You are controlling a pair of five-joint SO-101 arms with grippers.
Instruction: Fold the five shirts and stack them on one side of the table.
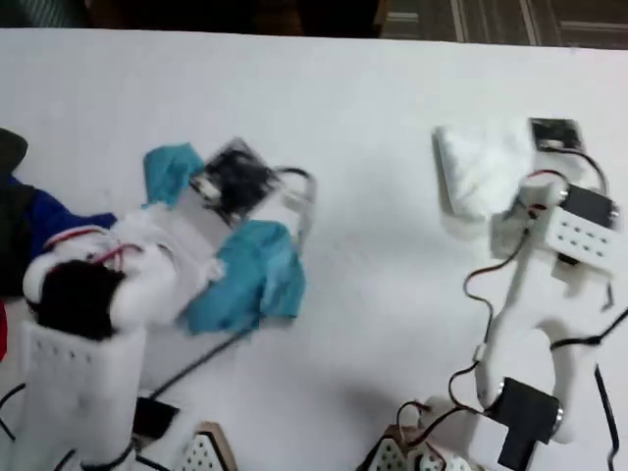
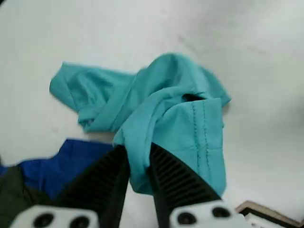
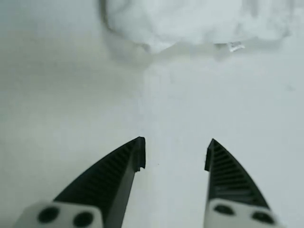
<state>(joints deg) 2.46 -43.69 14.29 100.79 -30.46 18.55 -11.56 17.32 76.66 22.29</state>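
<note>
One teal shirt (image 2: 175, 114) in tight left jaws; right jaws agape near white shirt (image 3: 199, 19), perhaps.

Bright, even light washes the white tabletop (image 1: 373, 147). Soft, faint shadows edge the crumpled teal cotton shirt (image 2: 161, 109) and the folded white shirt (image 3: 199, 19).

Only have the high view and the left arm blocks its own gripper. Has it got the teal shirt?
Observer: Yes. The left wrist view shows the left gripper shut on an edge of the teal shirt, next to a double-stitched hem.
Operator: And the right gripper, is it on the white shirt?
Observer: No. The right wrist view shows the right gripper open over bare table, with the white shirt ahead of its fingertips and not touched.
</note>
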